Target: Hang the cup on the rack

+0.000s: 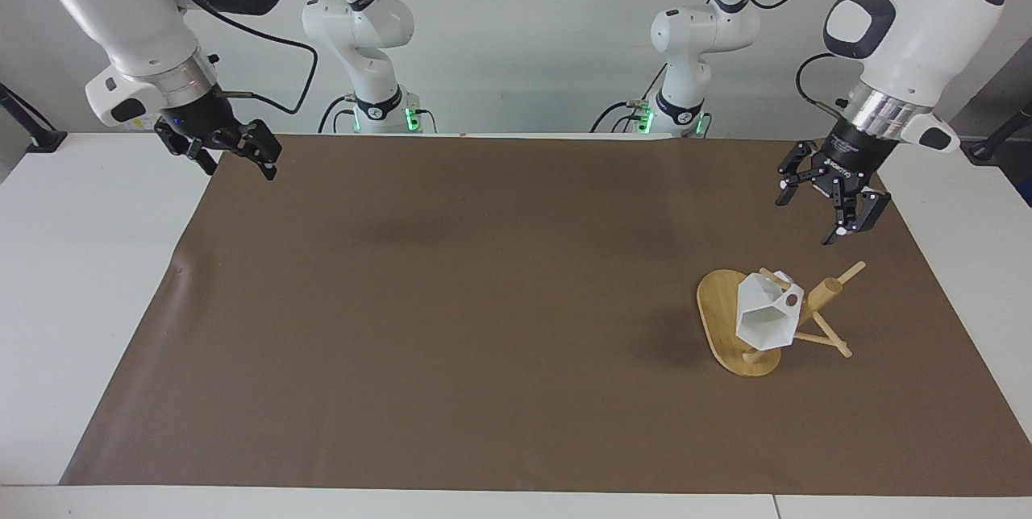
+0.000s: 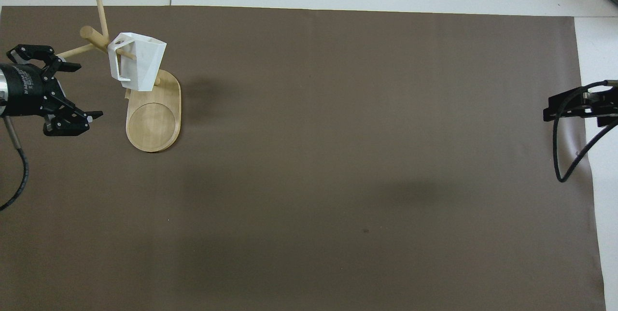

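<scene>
The cup (image 1: 766, 316) hangs by its handle tab on a peg of the rack (image 1: 822, 297), which stands on the mat (image 1: 451, 325) toward the left arm's end. The left gripper (image 1: 816, 213) hangs in the air near the rack, jaws spread, holding nothing. The right gripper (image 1: 242, 162) waits over the mat's corner well apart from the rack, jaws spread and empty too.

A plain white wall (image 1: 524, 35) is seen at the back, evenly lit with soft shadows. The white table (image 1: 72, 277) is mostly covered by a big brown mat (image 1: 484, 301) (slightly wrinkled along one edge).
</scene>
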